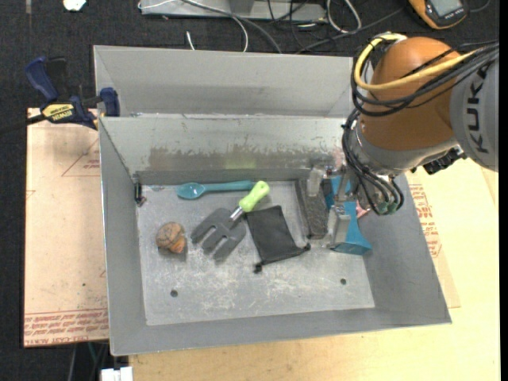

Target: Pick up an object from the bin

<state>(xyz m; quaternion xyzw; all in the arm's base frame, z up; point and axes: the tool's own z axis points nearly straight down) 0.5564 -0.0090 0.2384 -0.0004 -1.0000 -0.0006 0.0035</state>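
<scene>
The claw (329, 239) is down at the right side of the grey metal bin (238, 145), below the arm's orange cover, with its tips at or very near the floor. Its two fingers (317, 210) stand apart, so it is released, and nothing can be seen gripped between them. The nearest thing is a long blue object with a flared end, which reaches from between the two fingers to past the finger nearer the bin's right wall; I cannot tell whether it touches that finger. To the left of the claw, close by the other finger, lies a flat black pouch (272, 234), set at a slant. Further left is a grey toy fork with a green handle (228, 223), its handle end pointing up and to the right, near the pouch's top corner. A teal spoon (209, 189) lies along the foot of the back wall, and a brown, stone-like lump (171, 238) sits apart on the left of the floor.
</scene>
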